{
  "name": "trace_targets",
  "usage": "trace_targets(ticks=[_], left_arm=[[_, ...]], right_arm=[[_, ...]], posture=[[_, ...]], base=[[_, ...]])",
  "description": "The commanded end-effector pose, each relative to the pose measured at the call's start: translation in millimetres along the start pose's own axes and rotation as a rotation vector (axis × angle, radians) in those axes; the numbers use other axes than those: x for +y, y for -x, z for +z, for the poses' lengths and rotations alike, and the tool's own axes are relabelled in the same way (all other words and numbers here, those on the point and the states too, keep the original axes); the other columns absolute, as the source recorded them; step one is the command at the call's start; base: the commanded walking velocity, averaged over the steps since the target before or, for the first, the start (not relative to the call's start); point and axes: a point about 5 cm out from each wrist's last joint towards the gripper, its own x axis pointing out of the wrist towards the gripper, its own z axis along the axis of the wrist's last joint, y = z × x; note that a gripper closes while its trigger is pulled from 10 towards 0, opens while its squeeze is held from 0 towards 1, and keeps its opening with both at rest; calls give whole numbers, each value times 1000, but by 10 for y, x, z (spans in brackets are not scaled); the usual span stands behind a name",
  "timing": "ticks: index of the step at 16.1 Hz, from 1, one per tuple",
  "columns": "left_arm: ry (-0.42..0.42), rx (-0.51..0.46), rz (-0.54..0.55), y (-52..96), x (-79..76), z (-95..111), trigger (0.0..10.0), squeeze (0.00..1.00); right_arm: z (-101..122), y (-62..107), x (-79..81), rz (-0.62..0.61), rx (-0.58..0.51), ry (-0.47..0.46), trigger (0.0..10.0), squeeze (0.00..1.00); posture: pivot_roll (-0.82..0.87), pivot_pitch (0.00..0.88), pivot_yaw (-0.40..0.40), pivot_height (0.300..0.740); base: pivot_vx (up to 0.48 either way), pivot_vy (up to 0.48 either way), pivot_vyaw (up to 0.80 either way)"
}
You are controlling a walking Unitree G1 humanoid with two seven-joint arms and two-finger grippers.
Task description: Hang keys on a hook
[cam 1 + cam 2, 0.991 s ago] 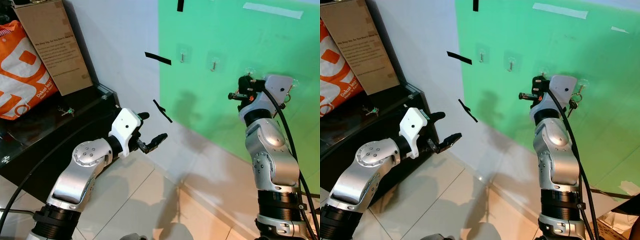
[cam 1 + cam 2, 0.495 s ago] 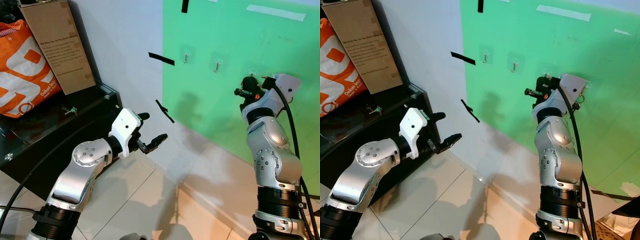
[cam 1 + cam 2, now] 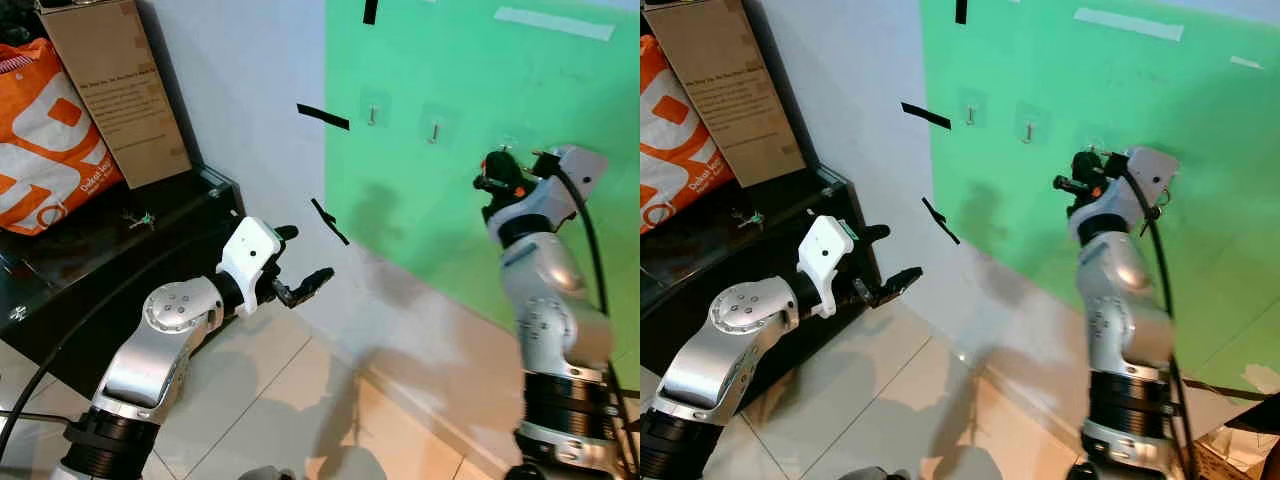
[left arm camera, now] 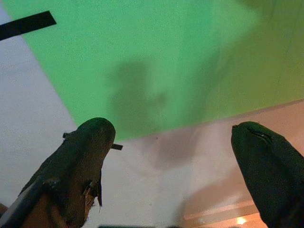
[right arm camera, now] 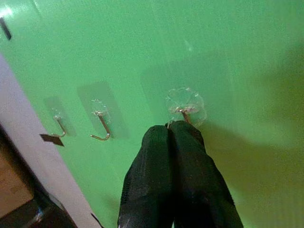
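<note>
Pressing its two black fingers flat together with a key ring pinched between them, the right gripper [image 5: 173, 128] is hovering high at the green wall panel [image 3: 480, 80], its tips just below the clear round adhesive hook with a metal prong [image 5: 185, 102]. Two more clear stick-on hooks [image 5: 100, 126] are sitting further left on the panel. The left gripper [image 3: 308, 253] is idling low at the near left with its fingers spread apart. A small metal bunch of keys with a green tag [image 3: 135, 218] is lying on the far-left black glossy cabinet [image 3: 90, 270], well apart from both grippers. The bunch is likely light, rigid but jangly and slippery. Pinching it by the ring or tag should leave the loop free for the prong.
</note>
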Motion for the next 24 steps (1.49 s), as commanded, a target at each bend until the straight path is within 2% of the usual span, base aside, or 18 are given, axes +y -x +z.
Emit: trace_targets(ticks=[1, 4, 9, 13, 16, 17, 20, 24], left_arm=[[-10, 4, 5, 23, 13, 22, 10000, 0], [-5, 4, 5, 21, 5, 19, 10000, 0], [-2, 4, 9, 17, -1, 15, 10000, 0], [-5, 6, 14, 20, 6, 12, 10000, 0], [-6, 7, 17, 20, 8, 12, 10000, 0], [-6, 7, 18, 20, 9, 12, 10000, 0], [-6, 6, 17, 16, 12, 15, 10000, 0], [-5, 8, 13, 16, 8, 13, 10000, 0]], right_arm=[[32, 26, -63, 16, 15, 53, 10000, 0], [34, 74, -158, 45, 51, 118, 10000, 0], [19, 104, -284, 3, 81, 141, 10000, 0], [197, 90, -219, 46, -44, 105, 10000, 0], [316, 92, -168, 70, -129, 39, 10000, 0], [313, 93, -168, 69, -128, 35, 10000, 0], [166, 92, -211, 55, -29, 106, 10000, 0], [128, 104, -204, 71, -5, 97, 10000, 0]], posture=[[-47, 0, 59, 740], [-51, 0, 57, 740], [-51, 0, 52, 740], [-52, 0, 49, 740], [-53, 0, 50, 740], [-53, 0, 49, 740], [-53, 0, 49, 740], [-54, 0, 50, 740]], base=[[0, 0, 0], [0, 0, 0], [0, 0, 0], [0, 0, 0], [0, 0, 0], [0, 0, 0], [0, 0, 0], [0, 0, 0]])
